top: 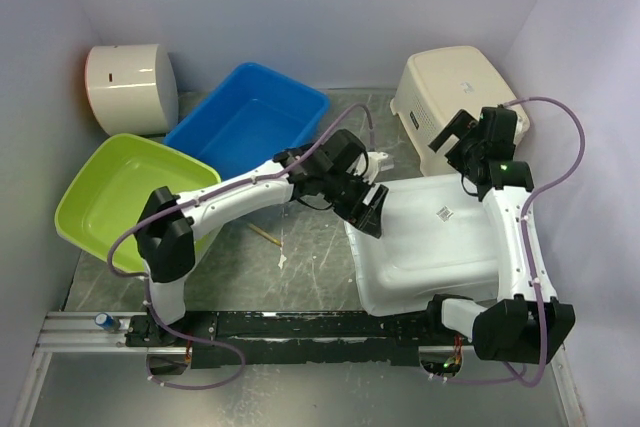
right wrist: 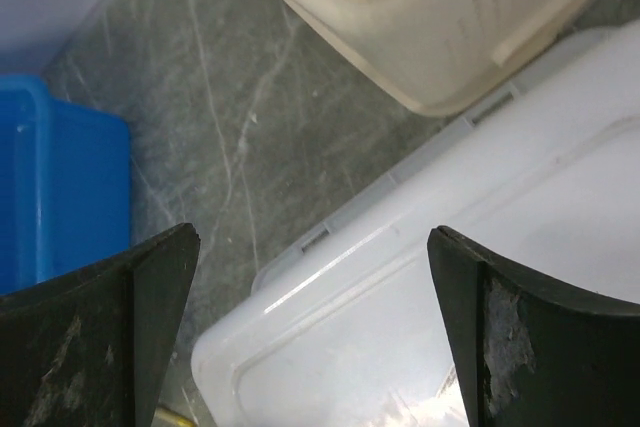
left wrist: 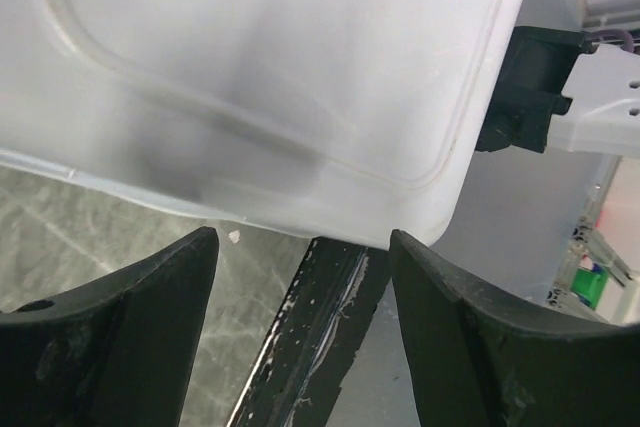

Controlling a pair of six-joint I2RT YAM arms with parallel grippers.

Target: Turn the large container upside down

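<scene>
Grey tabletop (top: 310, 242) between large container (top: 430, 242), blue tub (top: 250, 122)

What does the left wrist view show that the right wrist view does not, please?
Only the left wrist view shows the black rail and part of the right arm. Only the right wrist view shows the cream basket and the blue tub. Both show the white container, base towards the camera, and the grey table.

Label (top: 446, 213) on large container (top: 420, 247) is unreadably small.
</scene>
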